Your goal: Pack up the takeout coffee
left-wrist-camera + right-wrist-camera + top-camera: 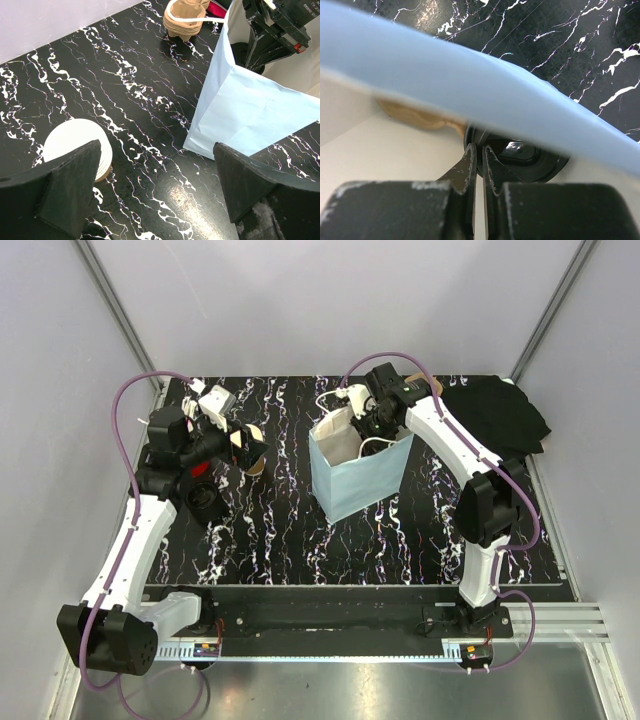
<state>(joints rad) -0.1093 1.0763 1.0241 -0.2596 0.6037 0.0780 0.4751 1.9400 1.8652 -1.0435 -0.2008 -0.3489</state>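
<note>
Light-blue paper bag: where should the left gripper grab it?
Probably pinch the light-blue paper bag at its top rim on the left side, coming down from above: it stands open-mouthed, walls thin, body too wide; right gripper occupies the far side.

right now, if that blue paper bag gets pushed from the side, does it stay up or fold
Likely tips easily: the blue paper bag stands tall and open on a narrow base. Its thin wall probably buckles first; the rim bows in the right wrist view. On the glossy table it may also slide.
</note>
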